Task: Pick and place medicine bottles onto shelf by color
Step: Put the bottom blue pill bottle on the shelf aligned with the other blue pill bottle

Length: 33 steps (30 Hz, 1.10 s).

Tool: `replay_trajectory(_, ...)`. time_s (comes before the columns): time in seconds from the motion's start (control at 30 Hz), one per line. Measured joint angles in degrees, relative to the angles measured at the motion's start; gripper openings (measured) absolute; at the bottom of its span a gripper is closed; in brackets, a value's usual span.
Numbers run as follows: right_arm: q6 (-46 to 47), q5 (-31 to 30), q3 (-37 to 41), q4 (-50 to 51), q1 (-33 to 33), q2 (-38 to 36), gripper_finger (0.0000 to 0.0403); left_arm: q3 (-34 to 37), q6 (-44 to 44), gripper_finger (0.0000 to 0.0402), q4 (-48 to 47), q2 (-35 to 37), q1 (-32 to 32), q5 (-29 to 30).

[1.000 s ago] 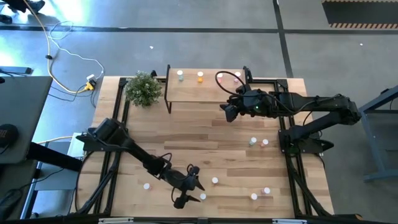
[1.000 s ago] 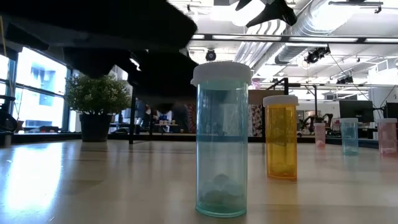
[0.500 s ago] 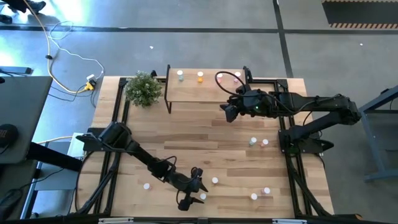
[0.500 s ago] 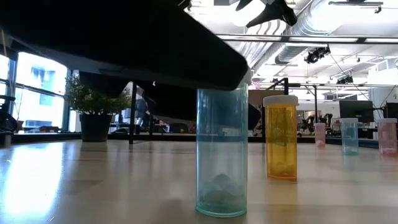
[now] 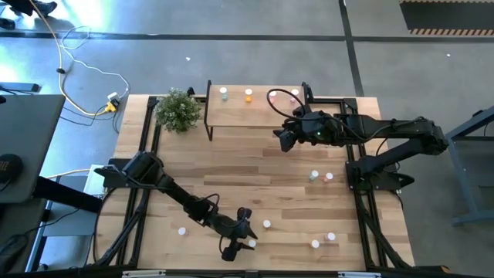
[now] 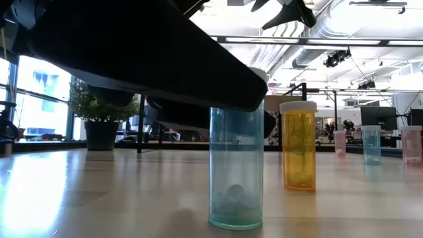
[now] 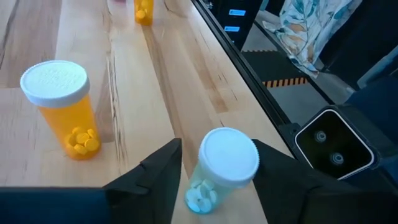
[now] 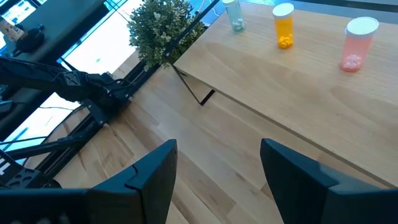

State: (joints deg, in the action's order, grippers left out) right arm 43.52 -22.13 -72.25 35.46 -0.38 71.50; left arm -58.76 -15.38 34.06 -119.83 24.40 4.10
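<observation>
At the near edge of the wooden surface (image 5: 231,166), the left tool (image 7: 214,171) straddles an upright pale green bottle (image 7: 221,168), fingers apart on either side, beside an orange bottle (image 7: 62,106). Farther right, the right tool (image 8: 217,168) hangs open just before the shelf (image 5: 255,112), which carries a green, an orange and two pink bottles.
</observation>
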Motion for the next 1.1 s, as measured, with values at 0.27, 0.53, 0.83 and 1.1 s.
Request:
replay_trajectory(0.27, 0.0, 0.0, 0.0, 0.1, 0.0, 0.0, 0.0223, 0.0, 0.0, 0.0128, 0.2, 0.0, 0.0, -1.2)
replay_trajectory(0.53, 0.0, 0.0, 0.0, 0.1, 0.0, 0.0, 0.0223, 0.0, -1.6, 0.0111, 0.8, 0.0, 0.0, -2.0)
replay_trajectory(0.83, 0.0, 0.0, 0.0, 0.3, 0.0, 0.0, 0.0223, 0.0, -2.5, 0.0112, 0.0, 3.5, -0.8, -2.0)
replay_trajectory(1.1, -2.1, 0.0, 0.0, -0.2, 0.0, 0.0, 0.0223, 0.1, -1.2, 0.0113, -4.1, 9.7, -3.8, -2.1)
